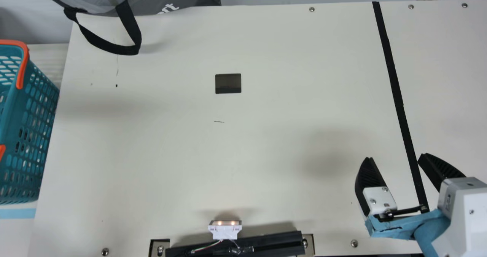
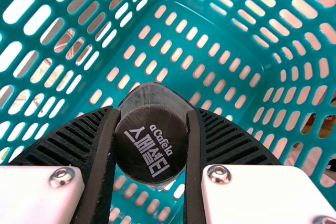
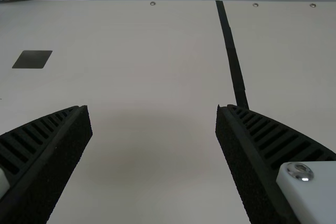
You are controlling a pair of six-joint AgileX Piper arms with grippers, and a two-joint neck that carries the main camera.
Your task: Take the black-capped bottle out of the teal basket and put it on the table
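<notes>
Inside the teal basket [image 1: 13, 112] — left pincer [image 2: 153, 111] gripping the black-capped bottle [image 2: 151, 145]; right pincer [image 1: 395, 157] — open.

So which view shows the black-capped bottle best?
The left wrist view: it looks straight onto the bottle, cap foremost, between the fingers of the left claw. The main view gives the outer side of the teal basket instead; the right wrist view, the table.
</notes>
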